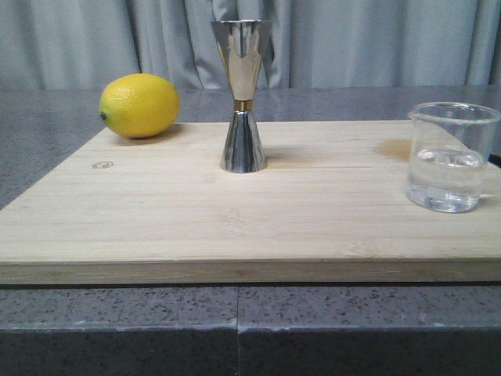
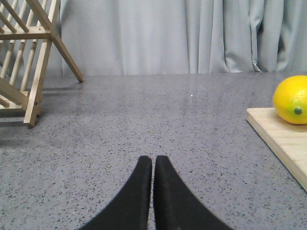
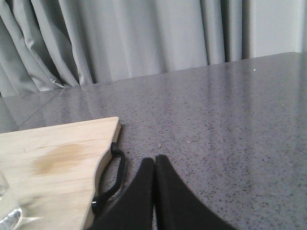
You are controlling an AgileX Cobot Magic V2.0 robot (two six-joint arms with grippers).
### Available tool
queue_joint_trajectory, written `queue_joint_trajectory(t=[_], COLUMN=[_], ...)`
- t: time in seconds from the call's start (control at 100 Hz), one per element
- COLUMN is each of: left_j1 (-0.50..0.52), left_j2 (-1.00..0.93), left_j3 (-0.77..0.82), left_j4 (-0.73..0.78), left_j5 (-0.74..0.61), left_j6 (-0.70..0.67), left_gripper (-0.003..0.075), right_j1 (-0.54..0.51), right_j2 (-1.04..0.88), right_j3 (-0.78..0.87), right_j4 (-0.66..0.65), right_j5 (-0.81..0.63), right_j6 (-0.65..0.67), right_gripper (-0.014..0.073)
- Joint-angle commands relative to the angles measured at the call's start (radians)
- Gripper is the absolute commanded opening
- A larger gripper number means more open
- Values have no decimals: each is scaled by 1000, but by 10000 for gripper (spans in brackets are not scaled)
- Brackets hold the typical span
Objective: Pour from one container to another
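Observation:
The clear glass beaker (image 1: 450, 157) stands upright at the right end of the wooden board (image 1: 156, 227), with clear liquid in its lower part; a sliver of it (image 3: 5, 206) shows in the right wrist view. The steel hourglass jigger (image 1: 243, 94) with a gold waist band stands upright at the board's middle back. My left gripper (image 2: 153, 159) is shut and empty over the grey counter, left of the board. My right gripper (image 3: 154, 160) is shut and empty over the counter, just right of the board's black handle (image 3: 112, 177). Neither gripper shows in the front view.
A yellow lemon (image 1: 139, 105) lies on the board's back left corner, also the lemon (image 2: 291, 99) in the left wrist view. A wooden rack (image 2: 29, 52) stands on the counter far left. Grey curtains (image 1: 376, 39) hang behind. A damp stain (image 3: 60, 158) marks the board near the beaker.

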Motion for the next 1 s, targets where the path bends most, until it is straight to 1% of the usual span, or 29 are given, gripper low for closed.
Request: queue_joint_trajectory(t=[0.0, 0.56, 0.65, 0.72, 0.79, 0.91, 0.99], left_j1=[-7, -7, -7, -7, -7, -7, -7], left_j2=[-21, -21, -21, -21, -21, -21, -19], left_j3=[29, 29, 29, 29, 23, -14, -64], left_j4=[-1, -1, -1, -1, -43, -115, -125], left_j5=[-79, -79, -79, -117, -159, -177, -142], left_j6=[-4, -4, -4, -4, -4, -4, -4], left_gripper=[-19, -19, -19, -19, -19, -19, -19], right_j1=[-1, -1, -1, -1, -1, -1, -1], right_j2=[-21, -21, -21, -21, -21, -21, -14], right_j3=[11, 11, 11, 11, 7, -38, -94], right_j4=[-9, -9, -9, -9, -9, -9, -9], right_j5=[-87, -90, -129, -170, -198, -154, -94], right_j6=[-11, -11, -11, -11, -11, -11, -11], right_gripper=[-72, -72, -72, -72, -72, -72, -72])
